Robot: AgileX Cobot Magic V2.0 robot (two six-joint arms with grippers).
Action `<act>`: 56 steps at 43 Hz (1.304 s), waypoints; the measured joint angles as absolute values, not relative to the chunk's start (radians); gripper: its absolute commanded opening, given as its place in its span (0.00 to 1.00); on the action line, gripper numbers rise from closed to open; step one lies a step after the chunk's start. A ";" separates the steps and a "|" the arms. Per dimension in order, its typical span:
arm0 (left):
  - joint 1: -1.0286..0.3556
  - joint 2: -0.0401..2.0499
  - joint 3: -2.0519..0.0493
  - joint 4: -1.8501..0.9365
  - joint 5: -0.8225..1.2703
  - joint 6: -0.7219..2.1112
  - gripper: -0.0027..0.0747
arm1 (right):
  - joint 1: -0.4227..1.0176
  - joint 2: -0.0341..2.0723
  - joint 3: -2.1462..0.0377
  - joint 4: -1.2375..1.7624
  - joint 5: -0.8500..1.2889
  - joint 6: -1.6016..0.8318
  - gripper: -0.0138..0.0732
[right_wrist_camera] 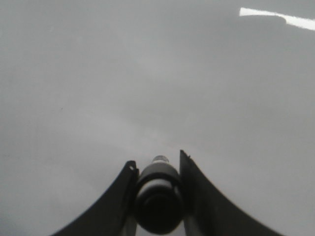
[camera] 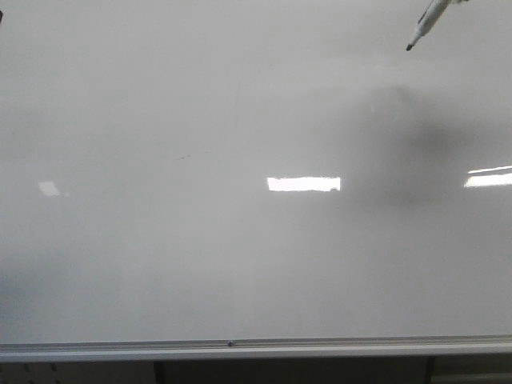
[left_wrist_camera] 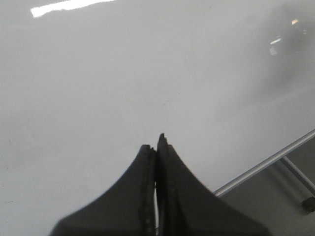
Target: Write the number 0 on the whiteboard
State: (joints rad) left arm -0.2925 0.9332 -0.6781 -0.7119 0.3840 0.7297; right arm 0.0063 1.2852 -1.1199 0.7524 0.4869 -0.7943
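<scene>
The whiteboard point(camera: 240, 256) is a glossy pale grey board that fills the front view, and its surface shows no writing. The number 0 is not in view. A white marker point(camera: 428, 20) with a dark tip comes in at the front view's upper right corner, its tip held a little off the board. In the right wrist view my right gripper point(right_wrist_camera: 156, 160) is shut on the marker point(right_wrist_camera: 157, 194), which is seen end-on between the fingers. My left gripper point(left_wrist_camera: 153, 141) is shut with nothing in it, above bare whiteboard point(left_wrist_camera: 98, 88).
A silver rail point(camera: 256, 348) runs along the board's lower edge and also shows in the left wrist view as the rail point(left_wrist_camera: 266, 164). The arm's soft shadow point(camera: 416, 152) lies on the board's right side. Bright light reflections point(camera: 304, 183) mark the middle.
</scene>
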 measured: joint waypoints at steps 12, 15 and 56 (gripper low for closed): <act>-0.293 0.929 -0.676 -0.712 0.378 0.730 0.01 | 0.014 1.400 -1.253 0.752 0.502 -0.794 0.09; -0.293 0.929 -0.676 -0.712 0.378 0.730 0.01 | 0.026 1.421 -1.276 0.752 0.506 -0.794 0.09; -0.293 0.929 -0.676 -0.712 0.377 0.730 0.01 | 0.060 1.502 -1.291 0.703 0.570 -0.790 0.09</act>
State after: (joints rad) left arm -0.2925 0.9291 -0.6759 -0.7119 0.3772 0.7297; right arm 0.0597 1.5020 -1.2906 0.7032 0.5704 -0.7905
